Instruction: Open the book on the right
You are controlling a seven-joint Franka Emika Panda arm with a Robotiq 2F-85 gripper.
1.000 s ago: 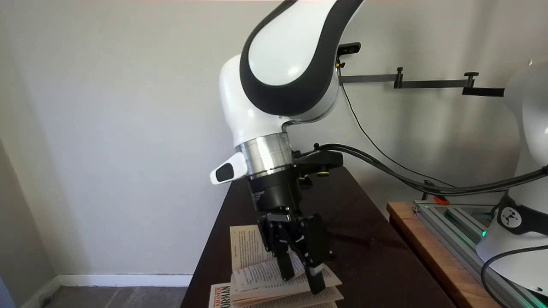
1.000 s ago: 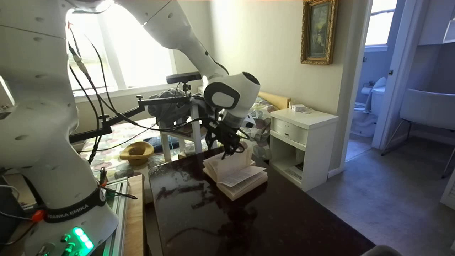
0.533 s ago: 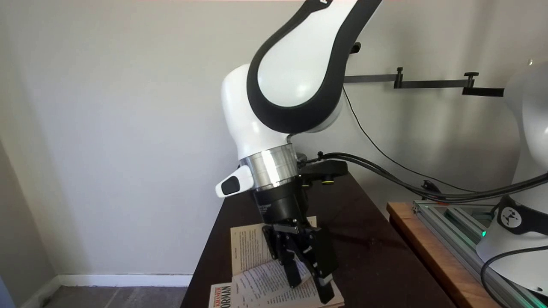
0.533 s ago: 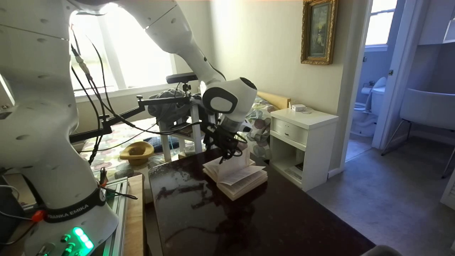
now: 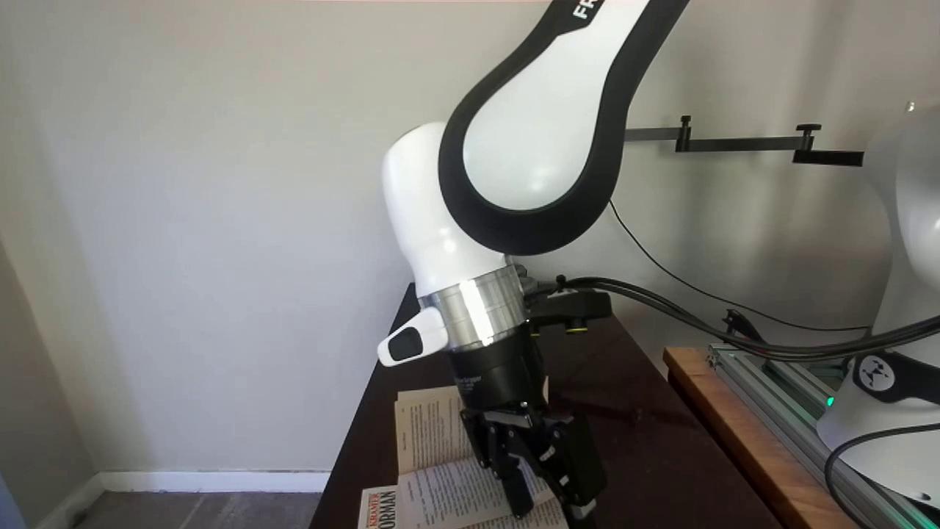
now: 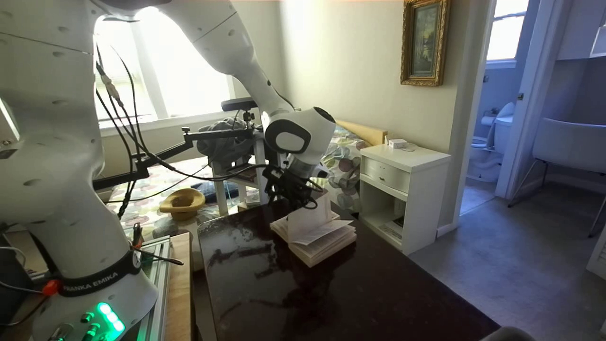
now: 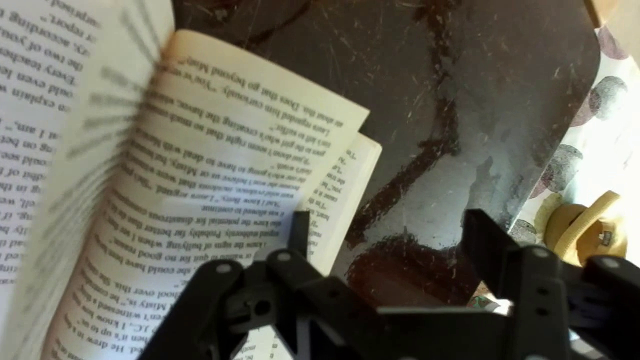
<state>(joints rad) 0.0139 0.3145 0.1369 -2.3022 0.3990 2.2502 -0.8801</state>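
The gripper (image 7: pixel 386 222) hangs tilted above the book (image 6: pixel 326 237), its two fingers standing apart. The book lies open on the tabletop (image 6: pixel 393 293); one finger is over its printed pages (image 7: pixel 215 165), and I cannot tell if they touch. In an exterior view, a pale book cover (image 5: pixel 377 509) with red letters shows beyond the pages from the gripper.

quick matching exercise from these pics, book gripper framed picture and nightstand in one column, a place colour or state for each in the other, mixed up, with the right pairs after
Column one
1. book
2. gripper
3. framed picture
4. nightstand

Column two
A. hanging on the wall
B. white, with a drawer
C. open at printed pages
D. jaws apart

Right pairs: 1-C, 2-D, 3-A, 4-B
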